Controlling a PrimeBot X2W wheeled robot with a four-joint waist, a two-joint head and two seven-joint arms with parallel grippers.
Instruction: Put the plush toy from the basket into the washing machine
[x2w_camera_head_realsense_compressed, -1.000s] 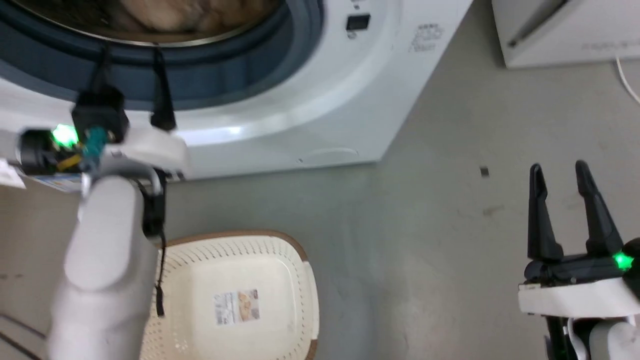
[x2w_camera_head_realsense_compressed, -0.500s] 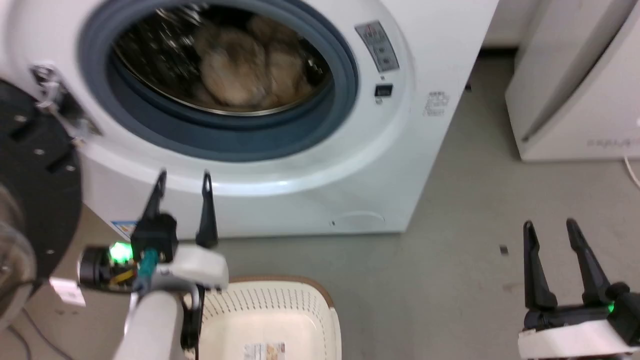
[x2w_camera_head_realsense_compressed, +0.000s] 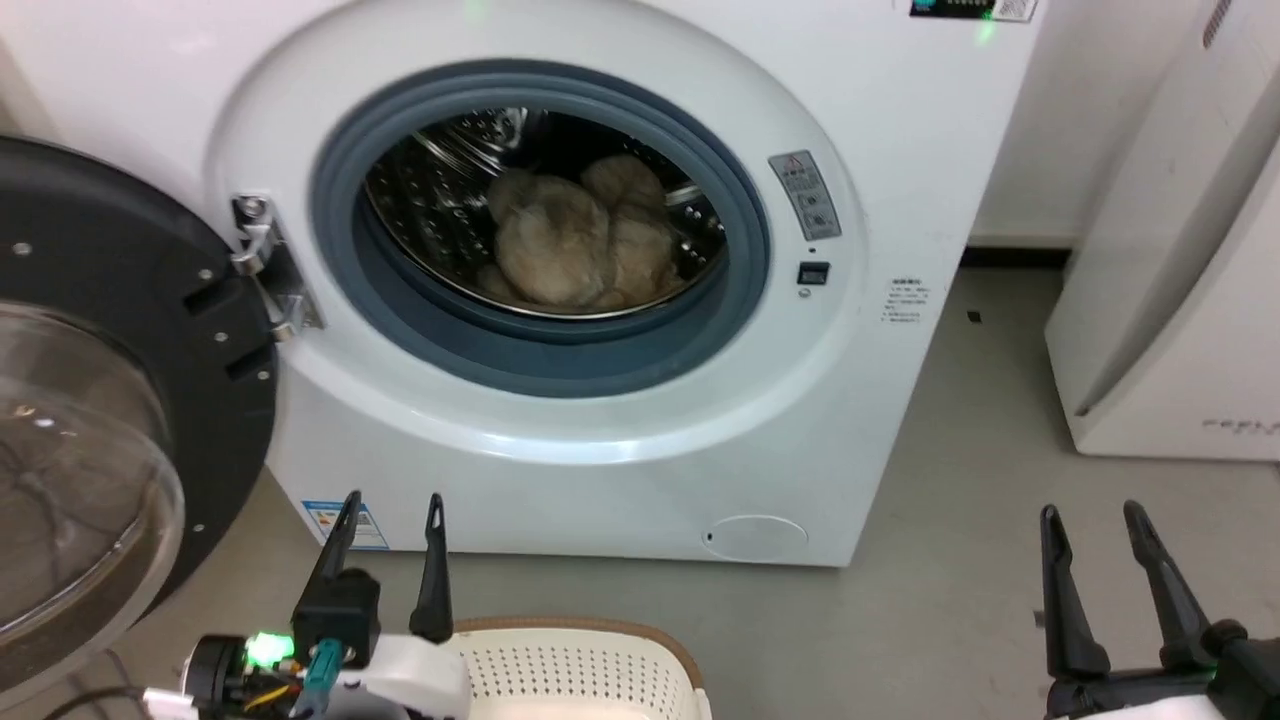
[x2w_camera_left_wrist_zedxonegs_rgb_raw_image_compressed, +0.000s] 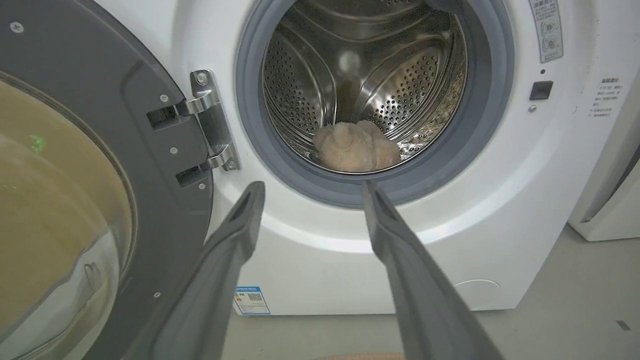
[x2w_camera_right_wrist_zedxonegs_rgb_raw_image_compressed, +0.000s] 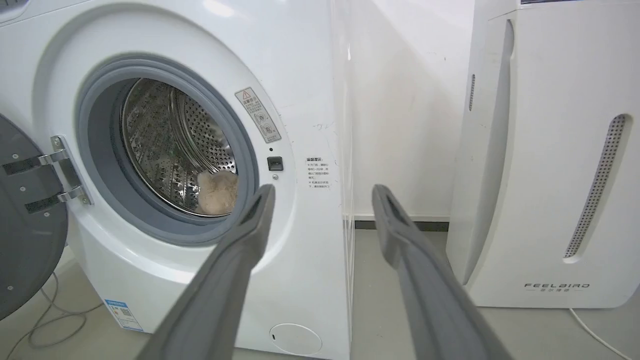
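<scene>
The cream-beige plush toy (x2w_camera_head_realsense_compressed: 575, 245) lies inside the steel drum of the white washing machine (x2w_camera_head_realsense_compressed: 600, 440), near the front of the porthole; it also shows as the plush toy (x2w_camera_left_wrist_zedxonegs_rgb_raw_image_compressed: 356, 147) and the plush toy (x2w_camera_right_wrist_zedxonegs_rgb_raw_image_compressed: 217, 191). The black-framed glass door (x2w_camera_head_realsense_compressed: 90, 400) hangs open at the left. The basket (x2w_camera_head_realsense_compressed: 580, 665) stands on the floor before the machine, only its far rim in sight. My left gripper (x2w_camera_head_realsense_compressed: 390, 505) is open and empty, above the basket's left end. My right gripper (x2w_camera_head_realsense_compressed: 1092, 515) is open and empty over the floor at the lower right.
A plain white slanted appliance (x2w_camera_head_realsense_compressed: 1170, 270) lettered FEELBIRD (x2w_camera_right_wrist_zedxonegs_rgb_raw_image_compressed: 556, 286) stands right of the machine, with a strip of grey floor (x2w_camera_head_realsense_compressed: 960, 470) between them. A cable (x2w_camera_right_wrist_zedxonegs_rgb_raw_image_compressed: 50, 325) lies on the floor under the open door.
The head camera has tilted up, so the whole porthole and open door now show. The left gripper has drawn back from the porthole. The plush toy stays in the drum.
</scene>
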